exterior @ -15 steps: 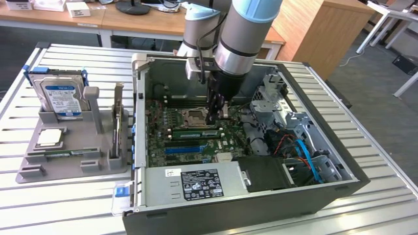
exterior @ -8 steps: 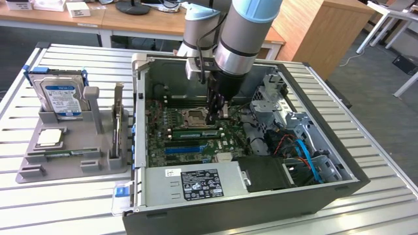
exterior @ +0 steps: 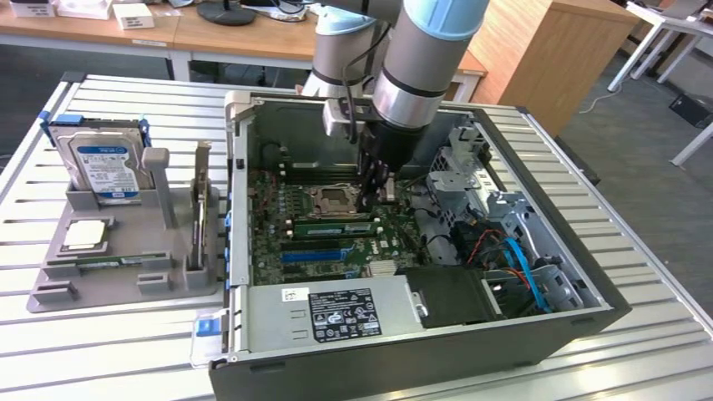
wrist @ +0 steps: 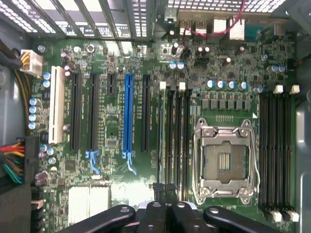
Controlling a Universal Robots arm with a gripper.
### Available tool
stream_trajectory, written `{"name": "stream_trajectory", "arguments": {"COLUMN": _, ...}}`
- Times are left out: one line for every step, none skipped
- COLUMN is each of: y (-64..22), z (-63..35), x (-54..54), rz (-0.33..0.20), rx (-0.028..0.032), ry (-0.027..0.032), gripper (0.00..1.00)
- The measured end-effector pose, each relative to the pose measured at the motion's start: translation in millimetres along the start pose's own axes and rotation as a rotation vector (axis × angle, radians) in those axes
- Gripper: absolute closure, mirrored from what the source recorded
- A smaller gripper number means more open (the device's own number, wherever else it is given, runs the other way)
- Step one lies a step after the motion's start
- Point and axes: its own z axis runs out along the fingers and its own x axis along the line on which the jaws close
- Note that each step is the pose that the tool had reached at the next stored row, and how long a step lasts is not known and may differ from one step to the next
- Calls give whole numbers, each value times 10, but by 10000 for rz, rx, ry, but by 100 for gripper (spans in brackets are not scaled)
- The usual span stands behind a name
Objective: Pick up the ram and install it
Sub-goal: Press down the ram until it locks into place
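Gripper [exterior: 376,192] fingers are fully closed, apparently holding nothing. Ram [exterior: 330,227] stands in a motherboard [exterior: 270,249] slot beside the CPU socket [exterior: 332,199], its long axis running straight away from the fingertips.

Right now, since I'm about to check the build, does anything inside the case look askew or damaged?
Nothing looks damaged or askew. The CPU socket on the motherboard sits bare, no cooler over it; the shut gripper hangs near it.

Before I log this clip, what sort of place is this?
Probably a robotics lab or workshop for computer assembly: an open PC case on a slatted metal table, a hard drive standing in a grey fixture, wooden desks behind.
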Motion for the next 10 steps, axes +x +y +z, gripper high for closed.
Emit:
{"name": "stream_trajectory", "arguments": {"y": -25, "z": -1, "x": 0, "rz": -1, "rx": 0, "ry": 0, "gripper": 89}}
{"name": "stream_trajectory", "arguments": {"y": -50, "z": -2, "x": 0, "rz": -1, "rx": 0, "ry": 0, "gripper": 89}}
{"name": "stream_trajectory", "arguments": {"y": -76, "z": -3, "x": 0, "rz": 0, "rx": 0, "ry": -1, "gripper": 89}}
{"name": "stream_trajectory", "arguments": {"y": -102, "z": -4, "x": 0, "rz": 1, "rx": 1, "ry": -1, "gripper": 89}}
{"name": "stream_trajectory", "arguments": {"y": -129, "z": -5, "x": 0, "rz": 0, "rx": 0, "ry": -1, "gripper": 89}}
{"name": "stream_trajectory", "arguments": {"y": -154, "z": -6, "x": 0, "rz": -1, "rx": 0, "ry": 0, "gripper": 89}}
{"name": "stream_trajectory", "arguments": {"y": -177, "z": -7, "x": 0, "rz": -1, "rx": -1, "ry": 0, "gripper": 89}}
{"name": "stream_trajectory", "arguments": {"y": -198, "z": -8, "x": 0, "rz": 0, "rx": 0, "ry": 0, "gripper": 89}}
{"name": "stream_trajectory", "arguments": {"y": -221, "z": -9, "x": 0, "rz": 1, "rx": 1, "ry": -1, "gripper": 89}}
{"name": "stream_trajectory", "arguments": {"y": -238, "z": -9, "x": 0, "rz": 0, "rx": 1, "ry": -1, "gripper": 89}}
